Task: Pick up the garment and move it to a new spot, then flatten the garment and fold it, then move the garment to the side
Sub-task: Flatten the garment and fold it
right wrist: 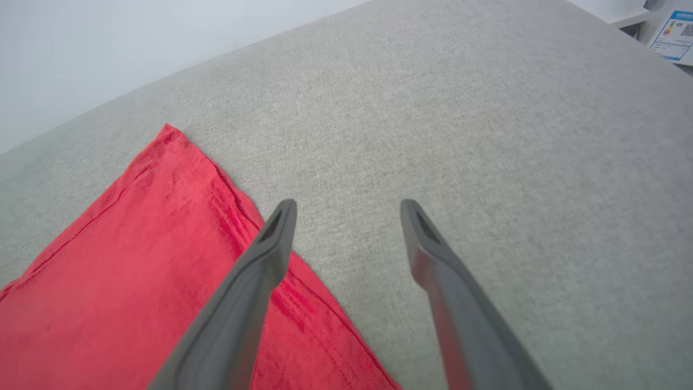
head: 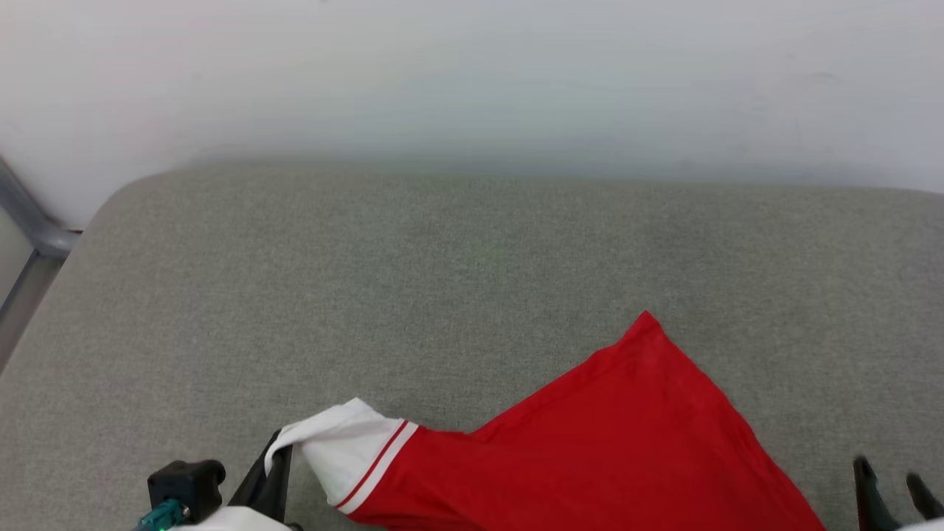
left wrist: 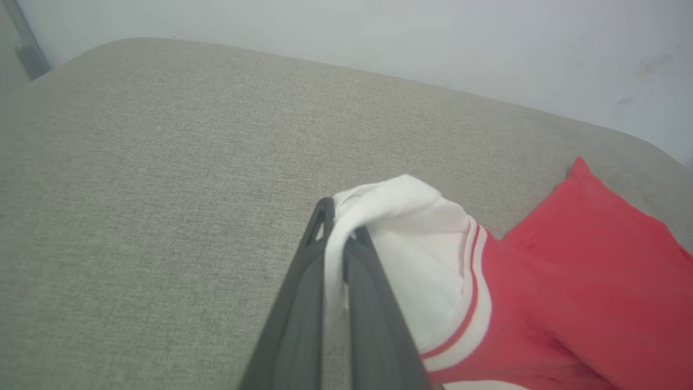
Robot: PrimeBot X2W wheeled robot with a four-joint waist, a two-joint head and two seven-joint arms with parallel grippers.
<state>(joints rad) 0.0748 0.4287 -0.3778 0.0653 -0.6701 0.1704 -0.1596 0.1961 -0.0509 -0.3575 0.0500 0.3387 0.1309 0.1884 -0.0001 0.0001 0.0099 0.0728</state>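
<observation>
Two grippers flank the garment (head: 612, 442), spread over the grey cushion (head: 442, 265) in the head view's lower middle and lower right. The left gripper (left wrist: 341, 225) is clamped on the white cuff (left wrist: 417, 271) at lower left, probably to lift and carry it. The right gripper (right wrist: 346, 208) hangs spread and empty just beside the red edge, lower right.

The small paper label (right wrist: 674, 35) at two o'clock in the right wrist view is too blurry to read.
</observation>
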